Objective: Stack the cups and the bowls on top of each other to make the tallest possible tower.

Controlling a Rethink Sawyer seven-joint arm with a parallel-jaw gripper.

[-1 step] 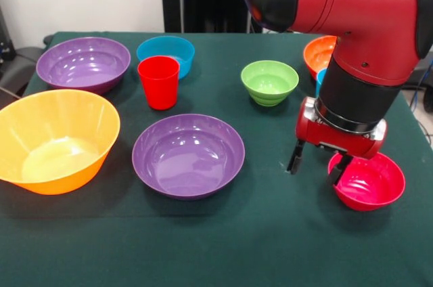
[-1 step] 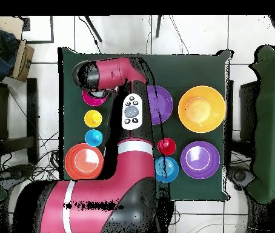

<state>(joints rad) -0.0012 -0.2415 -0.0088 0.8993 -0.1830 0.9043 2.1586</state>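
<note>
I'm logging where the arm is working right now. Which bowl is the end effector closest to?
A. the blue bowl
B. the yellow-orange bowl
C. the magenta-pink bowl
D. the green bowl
C: in the front view the end effector, its fingers apart, hangs at the near-left rim of the magenta-pink bowl, while the green bowl, blue bowl and yellow-orange bowl sit well away.

The arm (image 1: pixel 358 50) hides most of the orange bowl (image 1: pixel 319 53).

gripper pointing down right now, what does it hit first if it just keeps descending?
Probably the magenta-pink bowl: one finger of the open gripper hangs at its near-left rim, the other over bare green tablecloth. Depth is unclear, so it could clip the rim or just miss.
</note>
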